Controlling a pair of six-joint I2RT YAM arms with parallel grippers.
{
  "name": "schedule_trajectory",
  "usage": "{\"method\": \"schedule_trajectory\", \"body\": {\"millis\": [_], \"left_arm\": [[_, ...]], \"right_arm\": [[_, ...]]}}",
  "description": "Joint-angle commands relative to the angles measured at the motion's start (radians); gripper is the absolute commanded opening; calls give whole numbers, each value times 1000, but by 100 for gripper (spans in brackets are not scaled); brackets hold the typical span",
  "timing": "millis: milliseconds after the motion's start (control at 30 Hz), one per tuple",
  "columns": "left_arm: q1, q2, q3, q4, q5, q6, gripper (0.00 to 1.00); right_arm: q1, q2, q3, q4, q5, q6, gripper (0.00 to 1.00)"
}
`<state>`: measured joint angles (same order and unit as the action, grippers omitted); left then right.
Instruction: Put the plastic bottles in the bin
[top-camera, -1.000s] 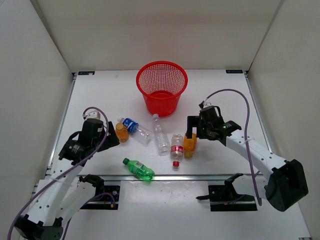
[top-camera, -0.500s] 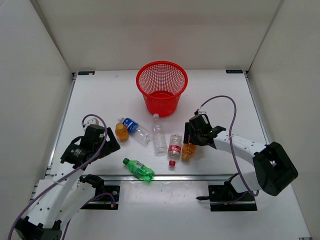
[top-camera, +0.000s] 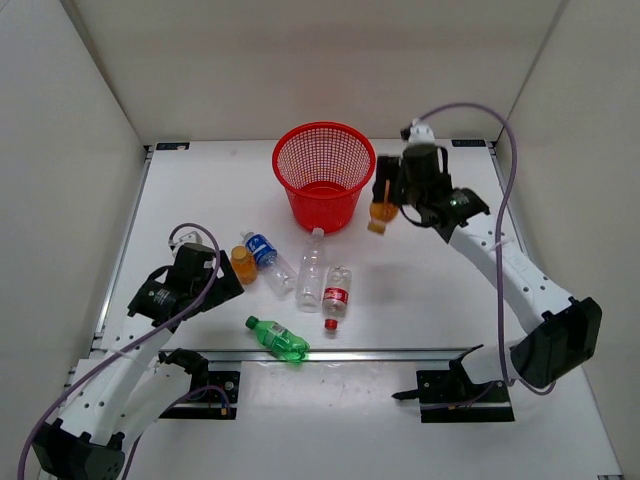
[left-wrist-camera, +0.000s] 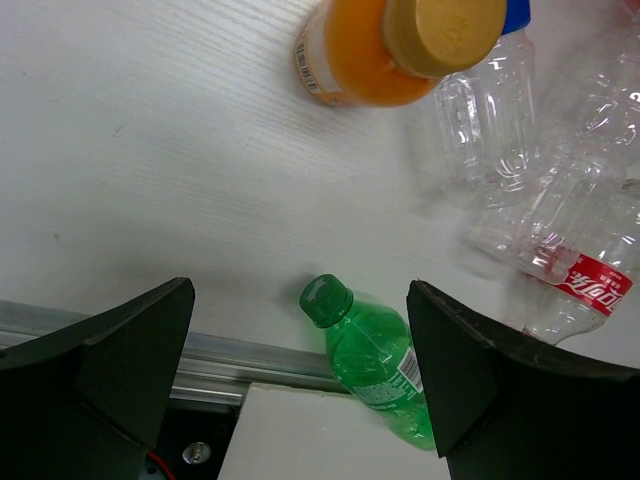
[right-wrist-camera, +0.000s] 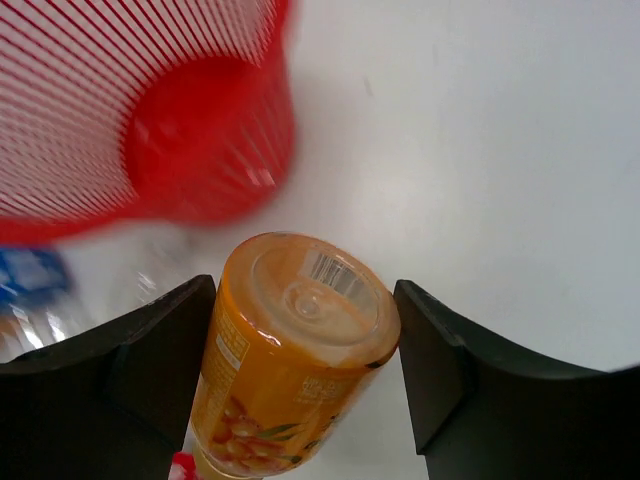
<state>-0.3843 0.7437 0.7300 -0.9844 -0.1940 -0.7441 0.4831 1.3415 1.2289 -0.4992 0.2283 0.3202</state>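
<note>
My right jaws clench 1 orange bottle (right-wrist-camera: 295, 350) by its sides, high beside the bin (top-camera: 345, 205), ready for dropping in; my left jaws hang spread, empty, above the green bottle (left-wrist-camera: 378, 350).

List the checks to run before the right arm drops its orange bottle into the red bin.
1. Grip: right pincer shut on the orange plastic bottle, held in the air: ok.
2. Bottle above the mouth of the round red mesh bin: not ok, it hangs just outside the rim.
3. Bin upright, mouth unobstructed: ok.
4. Left pincer open, low over the white table, away from the bin: ok.
5. Firmness of the grip: cannot tell.
</note>
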Motion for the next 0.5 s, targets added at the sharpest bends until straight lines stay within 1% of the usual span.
{"method": "schedule_trajectory", "body": {"millis": [0, 33, 133, 200, 267, 300, 333, 367, 400, 433, 467], "left_arm": [[4, -4, 46, 39, 5, 25, 99], [8, 2, 64, 36, -7, 32, 98], [12, 5, 118, 52, -24, 60, 99], [13, 13, 149, 62, -31, 78, 99], [13, 32, 149, 98, -19, 90, 99], [15, 33, 146, 114, -12, 97, 98], [15, 40, 131, 139, 1, 100, 99], [16, 46, 125, 157, 11, 100, 99], [21, 54, 118, 176, 7, 101, 99], [21, 60, 124, 181, 2, 100, 99], [15, 69, 120, 182, -10, 101, 99]], "right_arm": [[17, 76, 270, 48, 17, -191, 4], [15, 129, 317, 53, 0, -210, 4], [20, 281, 553, 53, -46, -243, 5], [15, 353, 628, 92, -76, -268, 10], [23, 454, 699, 99, -105, -294, 11], [28, 473, 749, 94, -113, -300, 12], [29, 513, 767, 97, -109, -308, 13], [34, 539, 773, 115, -119, -308, 18], [25, 542, 770, 128, -135, -309, 26], [20, 548, 762, 136, -156, -302, 32], [15, 559, 767, 136, -190, -281, 43]]}}
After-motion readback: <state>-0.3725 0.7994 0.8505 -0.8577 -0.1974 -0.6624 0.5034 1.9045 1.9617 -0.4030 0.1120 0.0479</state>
